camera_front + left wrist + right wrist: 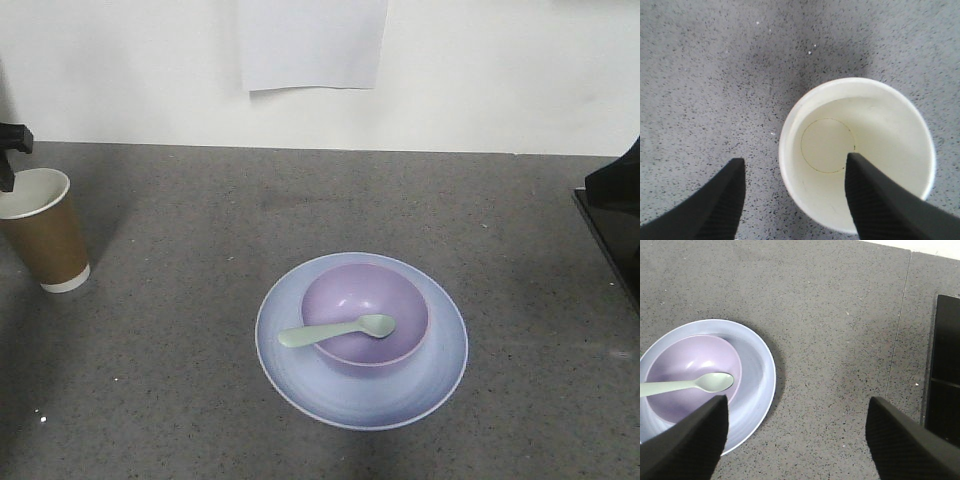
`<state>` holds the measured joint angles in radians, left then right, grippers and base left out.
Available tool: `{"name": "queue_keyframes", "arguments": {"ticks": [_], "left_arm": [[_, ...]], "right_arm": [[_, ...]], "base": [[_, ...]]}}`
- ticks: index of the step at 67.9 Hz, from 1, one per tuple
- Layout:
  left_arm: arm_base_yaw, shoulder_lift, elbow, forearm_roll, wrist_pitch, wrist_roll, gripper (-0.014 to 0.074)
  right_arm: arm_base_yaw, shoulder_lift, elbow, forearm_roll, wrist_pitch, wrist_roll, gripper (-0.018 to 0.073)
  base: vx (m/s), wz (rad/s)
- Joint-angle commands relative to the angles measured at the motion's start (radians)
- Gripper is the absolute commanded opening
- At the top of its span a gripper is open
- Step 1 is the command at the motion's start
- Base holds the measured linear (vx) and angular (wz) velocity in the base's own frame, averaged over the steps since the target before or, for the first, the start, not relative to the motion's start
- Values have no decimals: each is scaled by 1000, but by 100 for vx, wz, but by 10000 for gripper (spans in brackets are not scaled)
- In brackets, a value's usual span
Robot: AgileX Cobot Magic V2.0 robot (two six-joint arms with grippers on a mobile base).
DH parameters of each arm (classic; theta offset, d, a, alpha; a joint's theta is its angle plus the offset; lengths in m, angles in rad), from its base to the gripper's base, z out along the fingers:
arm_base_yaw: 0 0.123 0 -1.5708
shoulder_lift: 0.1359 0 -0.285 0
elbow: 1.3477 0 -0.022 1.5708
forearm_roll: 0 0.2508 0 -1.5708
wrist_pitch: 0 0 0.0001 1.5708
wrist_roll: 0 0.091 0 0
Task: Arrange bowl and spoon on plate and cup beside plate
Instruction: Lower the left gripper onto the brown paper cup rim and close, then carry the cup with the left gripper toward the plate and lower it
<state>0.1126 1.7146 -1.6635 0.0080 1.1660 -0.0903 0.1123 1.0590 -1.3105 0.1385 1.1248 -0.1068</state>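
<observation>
the bowl (pixel 366 315) sits on the plate (pixel 300 368), a little below the middle of the front view, and the spoon (pixel 338 331) lies across the bowl, its scoop inside and its handle sticking out over the left rim above the plate. so the bowl-and-spoon part looks done, as far as the pictures show.

what is left is the cup (pixel 42 230). it stands upright at the far left edge of the front view, well apart from the plate, with a wide stretch of bare grey tabletop (pixel 180 300) between them. that does not read as beside the plate yet.

the left gripper (pixel 795 172) is at the cup: in the left wrist view its fingers (pixel 875 200) are spread, one dark tip over the cup's white inside near the lower right, the other outside the rim at the lower left, so they straddle the near wall. they do not look pressed on the wall, but whether they touch it cannot be told. my reading is that the grasp is being set up, then the cup has to travel right toward the plate.

the right gripper (pixel 795 412) hangs open, fingers wide and holding nothing, above the tabletop just right of the plate in the right wrist view, with a black object (pixel 942 375) at the right edge.
</observation>
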Motion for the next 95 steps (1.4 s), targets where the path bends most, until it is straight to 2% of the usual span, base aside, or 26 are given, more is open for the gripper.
{"name": "queue_keyframes", "arguments": {"ticks": [1, 13, 19, 26, 37, 42, 69, 81, 95], "left_arm": [[2, -13, -21, -8, -40, -3, 430], [2, 7, -21, -8, -39, -5, 426], [2, 7, -21, -8, -40, -5, 391], [2, 7, -21, -8, -38, -5, 288], [2, 7, -21, 4, -38, -4, 65], [2, 7, -21, 4, -38, -2, -10], [2, -24, -24, -8, -41, 11, -8], [2, -103, -24, -109, -23, 67, -8], [2, -166, -24, -316, 33, 160, -8]], "right_arm": [[-7, -13, -23, 1, -59, -9, 542], [-7, -13, -23, 1, -56, -9, 542], [-7, -13, -23, 1, -56, -9, 542], [-7, -13, -23, 1, -56, -9, 542], [-7, -13, -23, 1, -53, -9, 542], [-7, -13, -23, 1, -53, -9, 542], [-7, -13, -23, 1, -51, -9, 542], [-7, -13, -23, 1, -52, -9, 542], [-7, -13, -23, 1, -52, -9, 542]], "base": [[0, 0], [0, 0], [0, 0], [0, 0], [0, 0], [0, 0], [0, 0], [0, 0], [0, 0]]}}
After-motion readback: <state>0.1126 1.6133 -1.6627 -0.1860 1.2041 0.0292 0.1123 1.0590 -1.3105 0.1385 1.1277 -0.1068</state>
